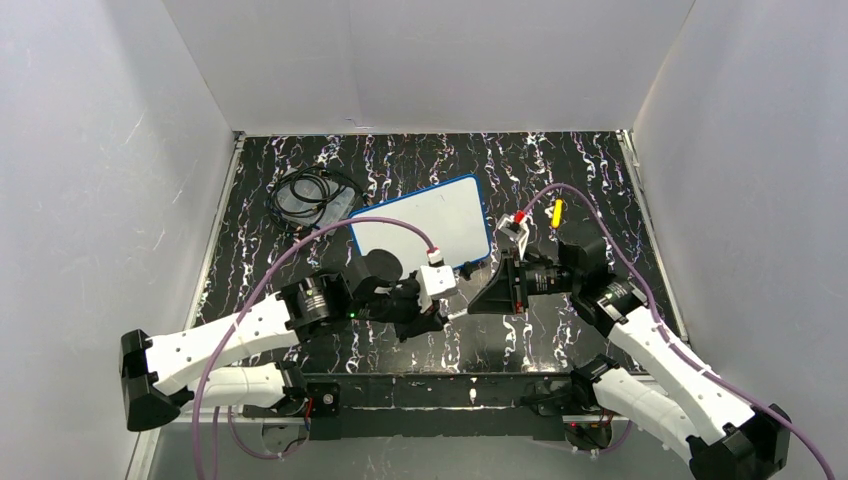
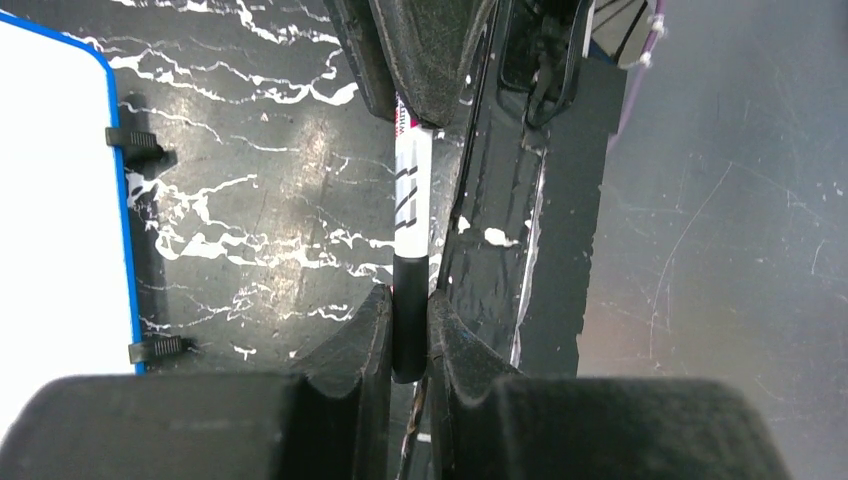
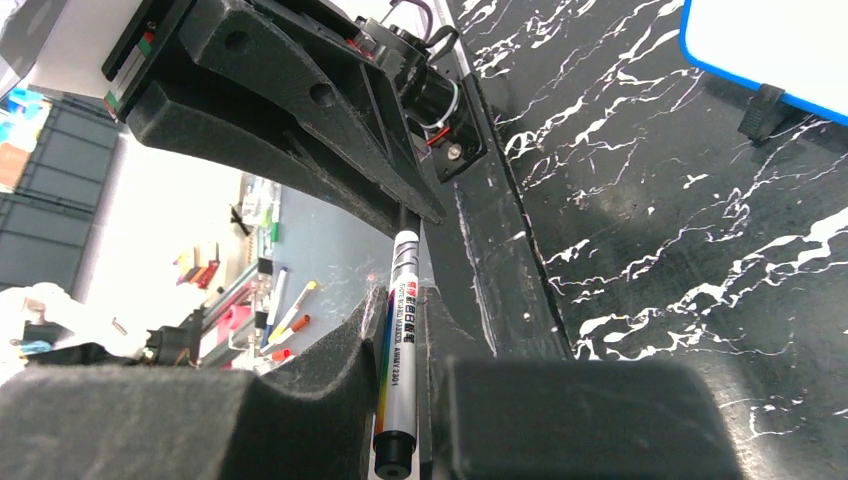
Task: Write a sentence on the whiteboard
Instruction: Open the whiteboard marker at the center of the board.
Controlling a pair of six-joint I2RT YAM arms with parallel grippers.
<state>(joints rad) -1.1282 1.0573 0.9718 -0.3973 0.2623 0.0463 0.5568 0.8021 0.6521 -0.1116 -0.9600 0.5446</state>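
The whiteboard (image 1: 425, 225) lies flat on the black marbled table, white with a thin blue rim; its edge also shows in the wrist views (image 2: 50, 200) (image 3: 770, 40). Its face looks plain white and the sentence is out of view. Near the table's front edge both grippers meet on one marker (image 2: 412, 195) held in the air. My left gripper (image 2: 408, 325) is shut on the marker's black cap (image 2: 408, 310). My right gripper (image 3: 405, 345) is shut on the silver barrel (image 3: 400, 320). From above, the left gripper (image 1: 440, 312) and the right gripper (image 1: 482, 298) face each other.
A coil of black cable (image 1: 310, 195) lies at the back left beside the board. A yellow object (image 1: 557, 211) lies right of the board. Black clips (image 2: 135, 145) stick out from the board's rim. White walls enclose the table.
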